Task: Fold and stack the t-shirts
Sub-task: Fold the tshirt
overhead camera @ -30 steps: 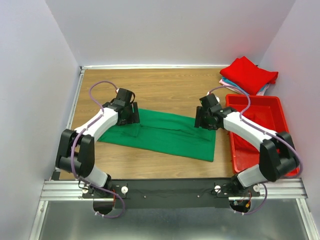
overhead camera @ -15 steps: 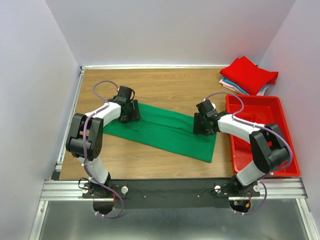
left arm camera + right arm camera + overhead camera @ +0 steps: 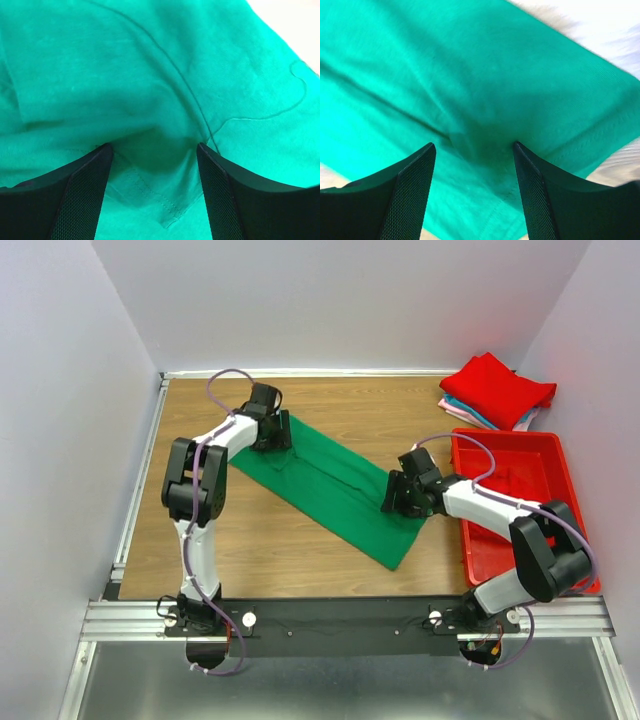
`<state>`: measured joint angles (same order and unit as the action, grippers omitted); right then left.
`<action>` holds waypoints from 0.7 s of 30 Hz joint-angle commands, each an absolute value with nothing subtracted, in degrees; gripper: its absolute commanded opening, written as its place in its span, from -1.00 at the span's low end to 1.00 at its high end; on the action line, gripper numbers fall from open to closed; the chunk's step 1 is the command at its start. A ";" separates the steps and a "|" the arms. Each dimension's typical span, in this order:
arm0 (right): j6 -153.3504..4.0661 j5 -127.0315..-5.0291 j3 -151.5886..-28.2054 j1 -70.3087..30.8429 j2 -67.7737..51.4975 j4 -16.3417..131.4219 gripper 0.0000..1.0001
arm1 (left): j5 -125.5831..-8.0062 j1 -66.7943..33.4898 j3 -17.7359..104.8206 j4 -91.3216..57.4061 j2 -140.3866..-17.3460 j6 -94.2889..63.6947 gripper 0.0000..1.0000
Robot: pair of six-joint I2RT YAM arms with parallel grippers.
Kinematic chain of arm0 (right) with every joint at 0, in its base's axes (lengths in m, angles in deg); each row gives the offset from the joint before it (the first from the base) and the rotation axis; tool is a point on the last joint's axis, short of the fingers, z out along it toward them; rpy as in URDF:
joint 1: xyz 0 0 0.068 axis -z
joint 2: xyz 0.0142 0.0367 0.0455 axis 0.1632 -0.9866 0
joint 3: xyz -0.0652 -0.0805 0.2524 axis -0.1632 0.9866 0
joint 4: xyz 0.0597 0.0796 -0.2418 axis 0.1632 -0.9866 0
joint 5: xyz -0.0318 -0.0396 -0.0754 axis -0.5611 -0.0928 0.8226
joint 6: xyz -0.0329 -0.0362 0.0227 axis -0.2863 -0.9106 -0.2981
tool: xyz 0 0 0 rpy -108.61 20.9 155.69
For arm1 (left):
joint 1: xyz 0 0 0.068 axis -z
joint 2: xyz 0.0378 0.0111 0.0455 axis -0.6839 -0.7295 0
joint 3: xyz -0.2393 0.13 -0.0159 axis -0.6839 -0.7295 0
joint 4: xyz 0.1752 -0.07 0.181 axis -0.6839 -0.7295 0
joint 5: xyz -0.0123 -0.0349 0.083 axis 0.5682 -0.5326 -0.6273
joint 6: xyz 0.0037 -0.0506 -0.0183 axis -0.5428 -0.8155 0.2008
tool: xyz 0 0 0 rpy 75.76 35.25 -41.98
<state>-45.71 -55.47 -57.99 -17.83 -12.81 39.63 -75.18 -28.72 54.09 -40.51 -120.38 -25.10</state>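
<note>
**While both grippers rest spread on the green t-shirt (image 3: pixel 330 490), a stack of folded t-shirts (image 3: pixel 497 388) sits in the far corner**

Where the cloth's near right end lies, the right gripper (image 3: pixel 400 495) is down on it with its jaws apart, not clenched. In the right wrist view a shallow pucker of green fabric sits between the two black fingers (image 3: pixel 410 200), and nothing is pinched. Just to the right stands the red bin (image 3: pixel 525 465), with the right arm crossing over its left wall.

The shirt lies flat on the wooden table (image 3: pixel 300 550) as a long folded strip, slanting from near right to far left. At its far left end the left gripper (image 3: pixel 272 430) presses down, likewise released and wide. The left wrist view shows a dark fold and a stitched hem between its fingers, so the cloth is touched but not gripped.

Farthest off, in the far right corner beyond the bin, the stack has a red t-shirt on top. Pink and light blue edges show beneath it.
</note>
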 commanded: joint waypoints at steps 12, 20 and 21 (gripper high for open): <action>-39.53 -60.78 -59.59 -23.65 -10.12 25.19 0.41 | -78.57 -26.01 73.15 -53.16 -129.59 -18.57 0.53; -42.69 -52.86 -67.43 -23.74 -8.62 20.78 0.44 | -77.87 -27.06 68.50 -53.09 -120.45 -22.08 0.57; -42.96 -52.68 -67.52 -23.65 -9.05 20.78 0.44 | -77.35 -27.42 65.53 -52.38 -119.75 -22.52 0.57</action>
<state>-41.43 -57.46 -65.57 -23.29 -9.51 24.09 -77.62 -26.35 69.98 -52.49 -126.02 -20.47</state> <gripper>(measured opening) 0.716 0.784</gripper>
